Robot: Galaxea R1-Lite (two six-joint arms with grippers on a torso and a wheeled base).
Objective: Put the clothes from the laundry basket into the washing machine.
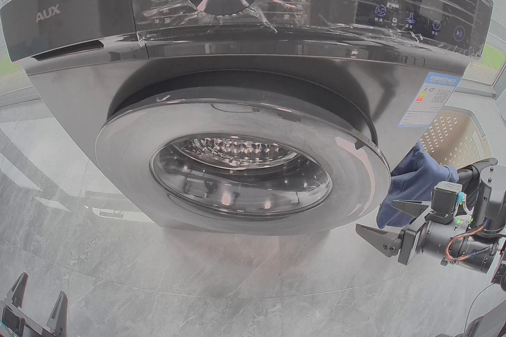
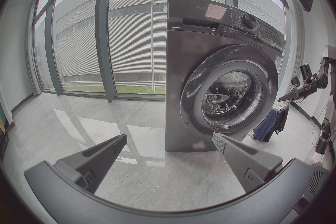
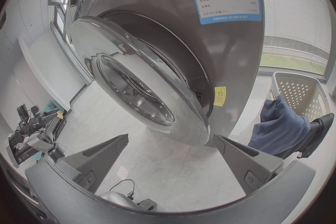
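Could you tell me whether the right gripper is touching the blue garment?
Apart. The left wrist view shows the right gripper hanging above the blue garment, with a clear gap between them.

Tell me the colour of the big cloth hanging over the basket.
Blue; the cloth shows best in the right wrist view.

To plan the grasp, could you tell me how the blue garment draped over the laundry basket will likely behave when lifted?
The blue cloth garment hangs in soft folds over the white perforated plastic laundry basket, so it will probably sag limply. It touches a black garment, which might drag along.
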